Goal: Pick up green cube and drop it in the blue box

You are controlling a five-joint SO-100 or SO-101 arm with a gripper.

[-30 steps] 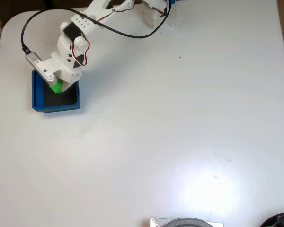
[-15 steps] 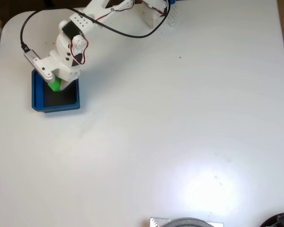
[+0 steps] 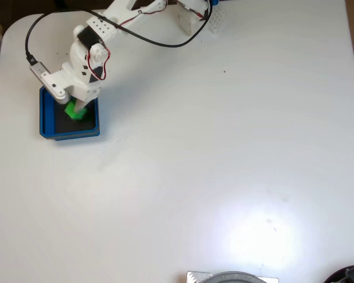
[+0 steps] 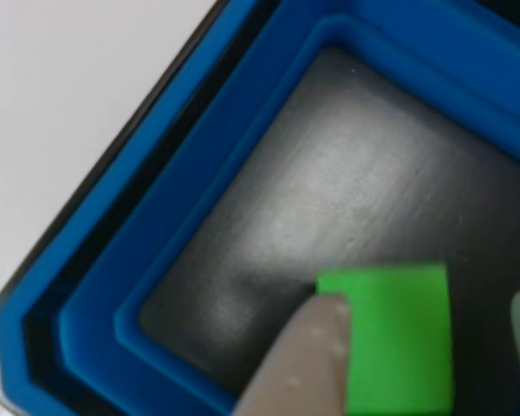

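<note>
We see the green cube point(image 4: 397, 338) between our gripper's point(image 4: 425, 347) parted jaws, over the blue box point(image 3: 46, 121) floor; it looks light, rigid, best gripped across flat opposite faces.

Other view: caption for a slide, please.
Green cube between gripper fingertips, over the blue box and its dark floor.

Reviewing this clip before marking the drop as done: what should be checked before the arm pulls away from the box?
1. Green cube over the blue box's black floor: ok.
2. Cube inside the walls, not on the rim: ok.
3. Cube resting flat on the floor: cannot tell.
4. Gripper let go of the cube: cannot tell; one finger overlaps its edge, the other shows a gap.
5. White table beside the box free for retreat: ok.
</note>
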